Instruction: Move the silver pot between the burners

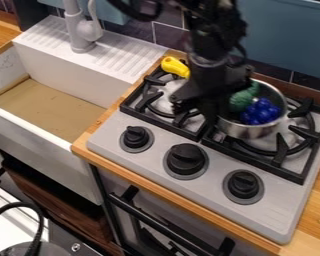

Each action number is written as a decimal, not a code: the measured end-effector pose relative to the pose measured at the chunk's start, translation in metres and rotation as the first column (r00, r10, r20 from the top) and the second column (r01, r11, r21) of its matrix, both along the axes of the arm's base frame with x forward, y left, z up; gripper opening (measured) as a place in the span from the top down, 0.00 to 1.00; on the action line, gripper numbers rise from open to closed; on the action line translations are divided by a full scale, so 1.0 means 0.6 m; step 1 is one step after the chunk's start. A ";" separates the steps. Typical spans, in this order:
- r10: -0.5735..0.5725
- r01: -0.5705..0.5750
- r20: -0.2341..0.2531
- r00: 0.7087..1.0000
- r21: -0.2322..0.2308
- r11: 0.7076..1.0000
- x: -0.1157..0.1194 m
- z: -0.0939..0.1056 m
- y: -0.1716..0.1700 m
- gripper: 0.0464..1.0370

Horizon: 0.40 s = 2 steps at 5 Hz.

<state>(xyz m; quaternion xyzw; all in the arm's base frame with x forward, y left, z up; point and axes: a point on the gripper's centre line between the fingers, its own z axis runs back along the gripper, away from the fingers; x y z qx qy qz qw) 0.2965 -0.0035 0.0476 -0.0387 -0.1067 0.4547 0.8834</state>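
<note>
The black gripper (197, 107) hangs over the middle of the stove, at the left side of the silver pot (246, 131). The pot stands upright on the right burner (293, 137), its left part hidden behind the gripper. Inside the pot lie a green broccoli-like piece (243, 99) and a bunch of blue grapes (261, 112). The left burner (164, 100) is partly covered by the arm. Whether the gripper touches the pot's wall or handle is hidden.
A yellow object (175, 67) rests at the back of the left burner. Black knobs (185, 159) line the stove's front. The white sink (39, 145) with a grey faucet (81, 27) is on the left. A tiled wall (309, 82) rises behind the stove.
</note>
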 end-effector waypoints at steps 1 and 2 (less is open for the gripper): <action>0.015 -0.015 0.024 1.000 -0.006 1.000 -0.009 0.005 0.028 0.99; 0.026 -0.025 0.044 0.999 -0.019 1.000 -0.020 0.009 0.051 0.99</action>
